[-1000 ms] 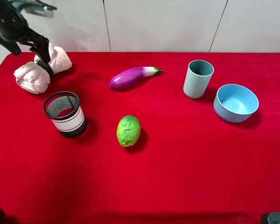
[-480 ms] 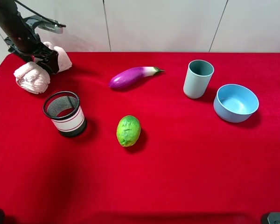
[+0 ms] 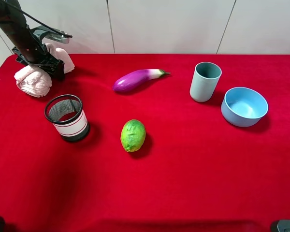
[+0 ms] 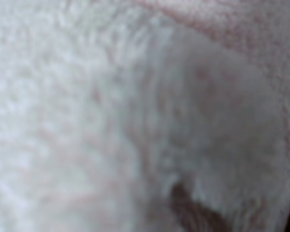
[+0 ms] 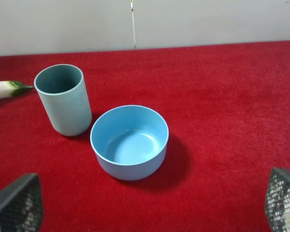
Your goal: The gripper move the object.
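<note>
Tho lower now, jaws on towel point(image 3: 33, 81)

Fluffy cloth towel point(image 3: 33, 81), matt red tablecloth point(image 3: 193, 169), glossy smooth eggplant point(image 3: 134, 79).

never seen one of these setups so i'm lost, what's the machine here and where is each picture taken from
It is a robot with two arms, each ending in an end effector. The wide picture comes from a camera mounted high over a red table. On it lie a pink towel, a mesh pot, an eggplant, a lime, a cup and a blue bowl. The left end effector is down on the towel; its wrist camera shows only blurred towel, so the grip is unclear. The right end effector is open and holds nothing.
</note>
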